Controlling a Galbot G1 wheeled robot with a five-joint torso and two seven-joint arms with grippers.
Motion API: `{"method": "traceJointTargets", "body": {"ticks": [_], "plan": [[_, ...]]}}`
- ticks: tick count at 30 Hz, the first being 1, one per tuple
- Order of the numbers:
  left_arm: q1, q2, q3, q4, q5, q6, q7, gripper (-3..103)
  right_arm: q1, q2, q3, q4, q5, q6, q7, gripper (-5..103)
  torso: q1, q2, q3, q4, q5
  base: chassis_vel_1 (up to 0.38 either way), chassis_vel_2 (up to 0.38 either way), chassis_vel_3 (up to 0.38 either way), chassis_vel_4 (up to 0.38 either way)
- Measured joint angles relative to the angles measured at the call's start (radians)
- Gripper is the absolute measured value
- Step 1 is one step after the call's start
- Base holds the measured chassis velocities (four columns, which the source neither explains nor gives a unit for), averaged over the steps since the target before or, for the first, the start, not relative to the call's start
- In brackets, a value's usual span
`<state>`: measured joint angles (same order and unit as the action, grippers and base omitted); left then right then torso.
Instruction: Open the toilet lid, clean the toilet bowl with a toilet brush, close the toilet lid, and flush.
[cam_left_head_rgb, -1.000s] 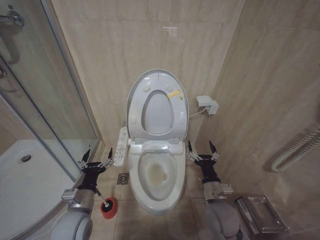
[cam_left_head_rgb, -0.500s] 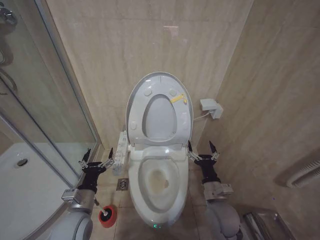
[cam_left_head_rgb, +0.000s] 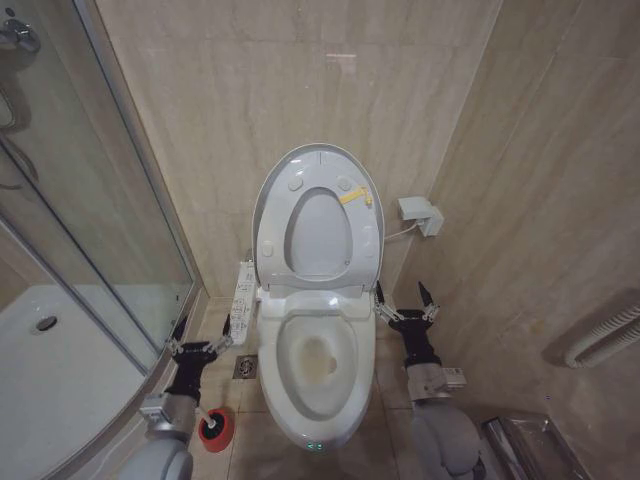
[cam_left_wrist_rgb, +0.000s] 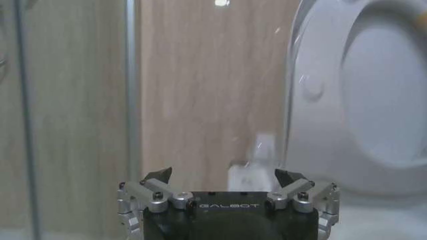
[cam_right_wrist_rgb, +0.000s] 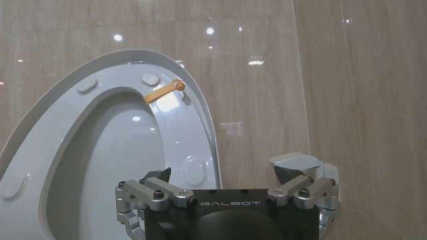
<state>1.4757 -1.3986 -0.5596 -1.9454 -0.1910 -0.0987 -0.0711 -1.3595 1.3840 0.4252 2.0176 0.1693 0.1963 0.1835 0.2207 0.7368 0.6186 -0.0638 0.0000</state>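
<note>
The left tool (cam_left_head_rgb: 198, 348) is seen spread wide and empty, low at about 8 o'clock from the white ceramic oval toilet bowl (cam_left_head_rgb: 316, 362). Just below it, toward 6 o'clock, the toilet brush with its thin white stick handle (cam_left_head_rgb: 203, 409) stands in a small round red cup (cam_left_head_rgb: 214, 427) on the tiled floor, apart from the tool's tips. The handle is judged light, stiff and smooth, so a slip is likely under a loose pinch; it is best taken on the upper shaft, squarely across, and lifted straight up so the light cup is not dragged or tipped. How much of the handle is free cannot be told.

The right tool (cam_left_head_rgb: 405, 303) is held wide and empty at about 3 o'clock from the bowl, beside its rim.

The large glossy white plastic oval toilet lid (cam_left_head_rgb: 318, 158) is already raised against the wall at 12 o'clock, the ring seat up against it. It is judged rigid, slippery and hinged, best pushed later at its free top edge.
</note>
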Motion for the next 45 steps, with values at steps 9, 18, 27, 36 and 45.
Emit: {"method": "traceJointTargets", "body": {"ticks": [9,18,27,36,45], "plan": [[0.017,-0.068,0.022,0.160,0.044,-0.087,-0.068,100,0.000,0.000,0.000,0.000,0.000,0.000,0.000,100,0.000,0.000,0.000,-0.0001,0.0000,0.000,0.000,0.000,0.000],[-0.005,-0.098,0.019,0.369,0.056,-0.128,-0.182,100,0.000,0.000,0.000,0.000,0.000,0.000,0.000,100,0.000,0.000,0.000,-0.0001,0.0000,0.000,0.000,0.000,0.000],[-0.032,-0.090,0.005,0.483,0.059,-0.192,-0.173,100,0.000,0.000,0.000,0.000,0.000,0.000,0.000,100,0.000,0.000,0.000,-0.0001,0.0000,0.000,0.000,0.000,0.000],[-0.073,-0.057,-0.003,0.586,0.024,-0.255,-0.072,100,0.000,0.000,0.000,0.000,0.000,0.000,0.000,100,0.000,0.000,0.000,0.0000,-0.0001,0.000,0.000,0.000,0.000],[-0.099,-0.030,-0.020,0.656,0.009,-0.288,-0.008,100,0.000,0.000,0.000,0.000,0.000,0.000,0.000,100,0.000,0.000,0.000,-0.0001,-0.0001,0.000,0.000,0.000,0.000]]}}
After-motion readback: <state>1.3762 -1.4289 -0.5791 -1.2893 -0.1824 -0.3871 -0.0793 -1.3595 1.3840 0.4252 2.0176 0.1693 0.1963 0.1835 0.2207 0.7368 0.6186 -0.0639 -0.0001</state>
